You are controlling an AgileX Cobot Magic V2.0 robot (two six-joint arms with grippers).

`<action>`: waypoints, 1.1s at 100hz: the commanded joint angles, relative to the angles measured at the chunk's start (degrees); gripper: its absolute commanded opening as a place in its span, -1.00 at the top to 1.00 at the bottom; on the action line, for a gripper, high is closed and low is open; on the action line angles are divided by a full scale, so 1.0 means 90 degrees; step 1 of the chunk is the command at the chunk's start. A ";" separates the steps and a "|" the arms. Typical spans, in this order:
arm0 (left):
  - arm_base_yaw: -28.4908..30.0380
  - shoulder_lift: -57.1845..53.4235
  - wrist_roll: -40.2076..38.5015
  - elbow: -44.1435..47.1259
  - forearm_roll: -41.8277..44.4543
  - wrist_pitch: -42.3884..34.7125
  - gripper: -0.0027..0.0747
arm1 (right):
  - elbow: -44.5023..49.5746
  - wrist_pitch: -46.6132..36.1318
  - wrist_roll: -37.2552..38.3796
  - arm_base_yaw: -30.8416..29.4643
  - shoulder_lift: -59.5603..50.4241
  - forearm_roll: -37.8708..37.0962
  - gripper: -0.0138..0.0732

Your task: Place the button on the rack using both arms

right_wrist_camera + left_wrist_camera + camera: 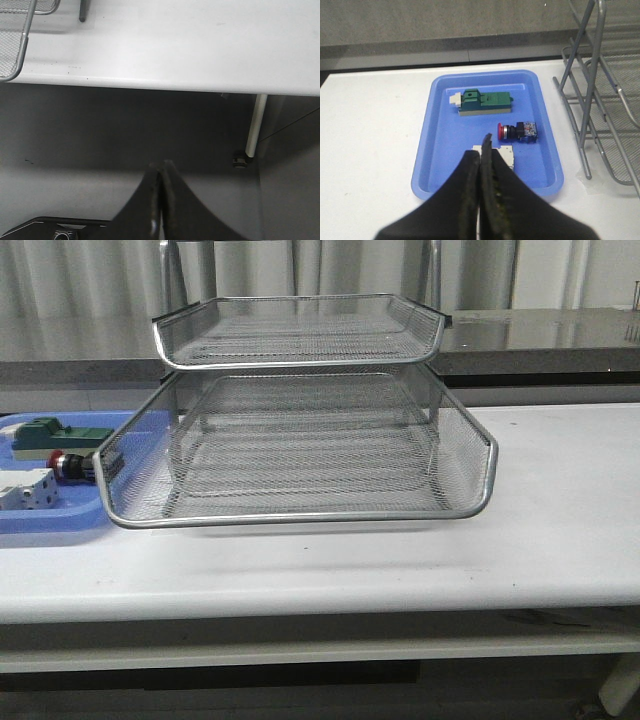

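Note:
The button [518,132], red head, black collar, blue-black body, lies on its side in the blue tray [440,165]; in the front view it [70,466] peeks out left of the rack. The silver wire mesh rack [300,440] stands mid-table with its lower tray pulled forward; its frame shows in the left wrist view [592,100]. My left gripper [483,150] is shut and empty, hovering above the tray's near part, over a white block, short of the button. My right gripper [161,167] is shut and empty, off the table's front edge above the floor. Neither arm shows in the front view.
The blue tray [60,520] at the table's left also holds a green block [485,101] and a white block [506,155]. A rack corner [20,40] and a table leg [254,125] show in the right wrist view. A grey counter [540,335] runs behind.

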 commanded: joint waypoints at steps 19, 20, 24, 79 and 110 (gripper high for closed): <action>0.0006 0.2408 0.0418 -0.2405 0.0036 0.1132 0.98 | -0.0199 -0.0313 0.0000 -0.0032 0.0019 -0.0086 0.84; 0.0006 0.2525 0.0457 -0.2460 0.0036 0.1200 0.98 | -0.0199 -0.0313 0.0000 -0.0032 0.0019 -0.0086 0.84; 0.0006 0.2864 0.0494 -0.2780 0.0036 0.1374 0.98 | -0.0199 -0.0313 0.0000 -0.0032 0.0019 -0.0086 0.84; 0.0006 0.4518 0.1960 -0.4716 -0.0013 0.2589 -0.71 | -0.0199 -0.0307 0.0000 -0.0032 0.0019 -0.0086 0.84; 0.0006 0.4518 0.1960 -0.4716 -0.0269 0.2571 -0.80 | -0.0199 -0.0307 0.0000 -0.0032 0.0019 -0.0086 0.84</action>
